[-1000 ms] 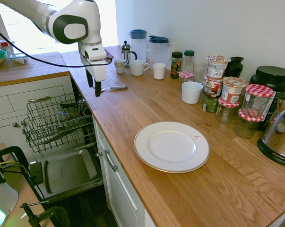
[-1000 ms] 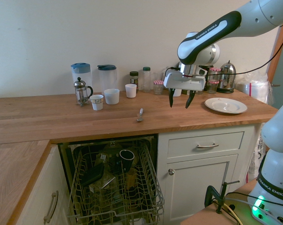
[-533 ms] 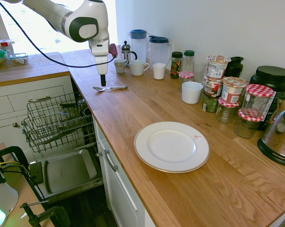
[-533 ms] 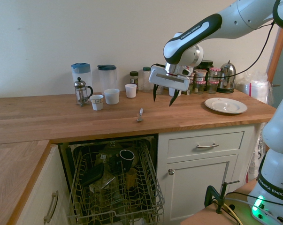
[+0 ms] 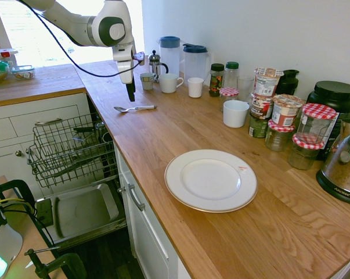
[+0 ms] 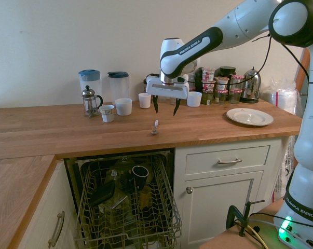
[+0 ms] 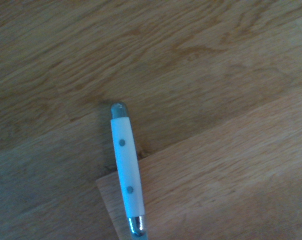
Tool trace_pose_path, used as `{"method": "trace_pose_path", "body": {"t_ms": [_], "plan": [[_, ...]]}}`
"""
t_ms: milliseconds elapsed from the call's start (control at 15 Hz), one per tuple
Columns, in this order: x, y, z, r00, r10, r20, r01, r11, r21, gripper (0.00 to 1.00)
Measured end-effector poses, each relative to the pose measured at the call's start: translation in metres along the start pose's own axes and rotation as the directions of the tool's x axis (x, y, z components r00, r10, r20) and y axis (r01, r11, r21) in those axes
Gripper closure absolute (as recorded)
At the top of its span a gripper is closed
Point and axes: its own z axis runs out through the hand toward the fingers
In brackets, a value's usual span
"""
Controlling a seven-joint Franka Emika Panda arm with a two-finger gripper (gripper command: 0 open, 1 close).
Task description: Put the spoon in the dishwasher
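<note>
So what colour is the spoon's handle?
The spoon has a white handle with two small dark dots, clearest in the wrist view.

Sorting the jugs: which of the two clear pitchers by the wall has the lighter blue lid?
The pitcher beside the French press; its lid is mid-blue, while the other pitcher, nearer the jars, has a dark navy lid.

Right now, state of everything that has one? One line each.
Spoon: lying flat on the counter, not held.
End effector: open, empty, above the counter just behind the spoon.
Dishwasher: open, rack pulled out, partly loaded.
Black mug: in the rack, tilted.
Plate: empty, flat on the counter.
White drawer: closed.
</note>
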Motion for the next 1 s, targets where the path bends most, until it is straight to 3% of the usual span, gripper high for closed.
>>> {"method": "trace_pose_path", "body": {"t_ms": [667, 1000], "plan": [[-0.022, -0.034, 0.063, 0.999, 0.036, -0.033, -0.039, 0.997, -0.068, 0.0], [-0.026, -0.037, 0.069, 0.999, 0.032, -0.038, -0.035, 0.996, -0.083, 0.0]]}}
